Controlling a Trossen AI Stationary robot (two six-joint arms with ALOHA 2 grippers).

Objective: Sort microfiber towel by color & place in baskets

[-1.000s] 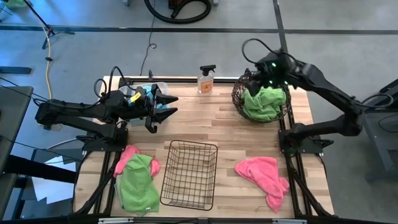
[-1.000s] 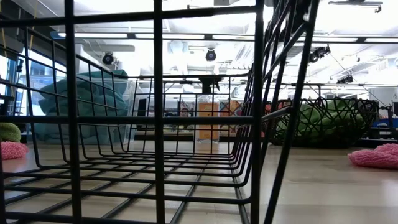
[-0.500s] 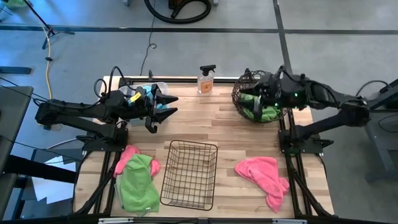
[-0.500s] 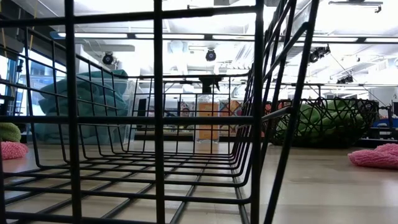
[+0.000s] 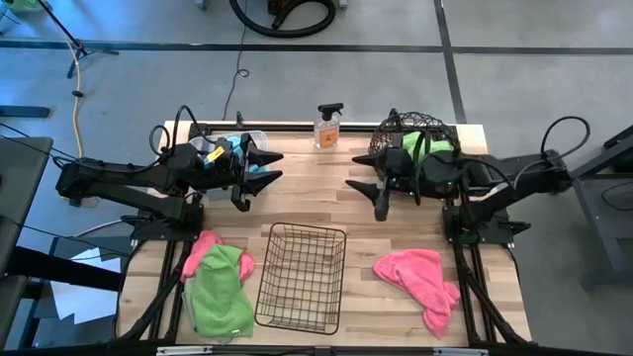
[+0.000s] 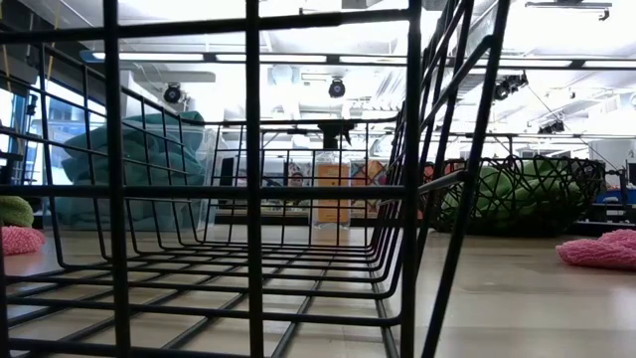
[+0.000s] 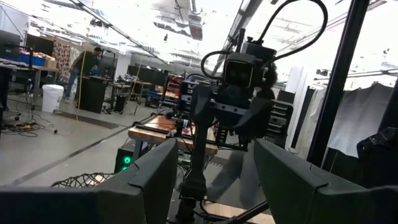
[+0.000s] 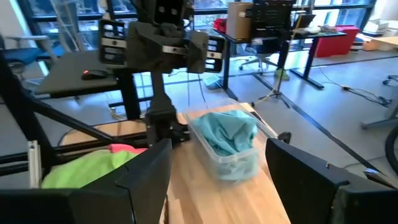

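1. High view: the left gripper (image 5: 259, 168) hangs with its fingers spread and empty beside the clear bin (image 5: 240, 145) at the far left. The right gripper (image 5: 374, 193) is also wide and empty, in front of the round basket (image 5: 410, 148) that holds a green towel (image 5: 427, 146).
2. Low view: the black wire basket (image 6: 248, 189) is empty, and a pink towel (image 6: 601, 250) lies at near right.
3. Right wrist view: a teal towel (image 8: 227, 132) sits in the bin.
4. Likely next, the left fingers should drop on the near-left pink towel's bunched middle and pinch deep.

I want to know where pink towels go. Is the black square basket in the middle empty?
Empty. The black wire-grid basket shows only bare table through its bars from above, and the low view shows nothing inside.
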